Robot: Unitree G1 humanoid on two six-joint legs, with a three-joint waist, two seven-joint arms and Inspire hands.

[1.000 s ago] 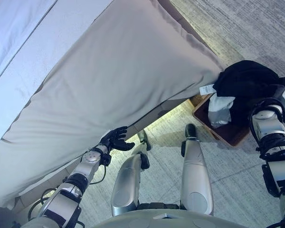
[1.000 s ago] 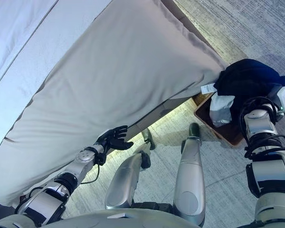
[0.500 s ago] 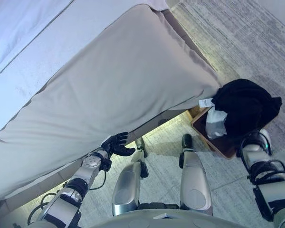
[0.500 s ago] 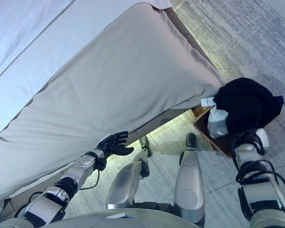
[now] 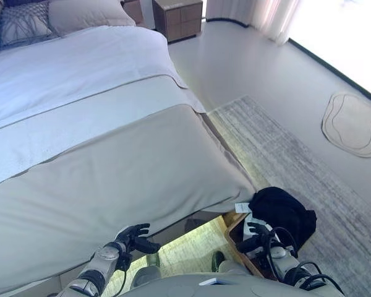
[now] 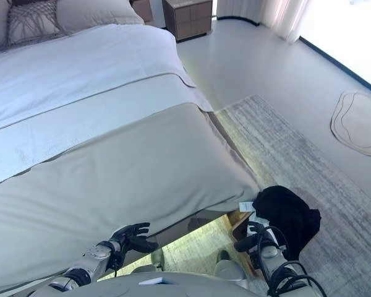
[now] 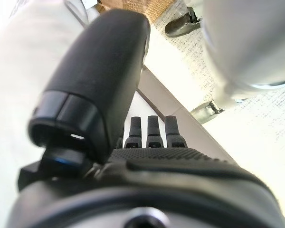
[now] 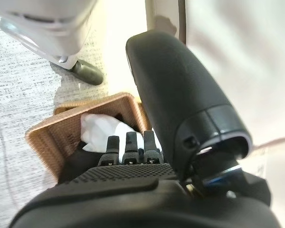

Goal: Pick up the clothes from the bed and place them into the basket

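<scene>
My left hand (image 5: 132, 238) hung low at the near edge of the bed (image 5: 99, 154), its fingers loosely spread and holding nothing; the pale beige cover (image 5: 130, 179) lay just above it, and whether a fingertip touched the cloth I could not tell. My right hand (image 5: 255, 238) was down at the foot corner of the bed, over the woven basket (image 8: 52, 135) that stood on the grey rug (image 5: 297, 161); in its own wrist view the fingers ran out straight and the thumb stood clear, with nothing between them. The clothes were already in the basket: a black garment (image 5: 283, 210) heaped over its far side and spilling past the rim, and a white piece (image 8: 102, 130) tucked inside against the nearer wall; a small white tag (image 5: 241, 207) showed just beside the black heap, by the bed corner. Further up the bed lay a white sheet (image 5: 68, 74) and pillows (image 5: 80, 13); a wooden nightstand (image 5: 176, 17) stood beyond it, and a pale oval mat (image 5: 352, 124) lay well apart on the floor.
</scene>
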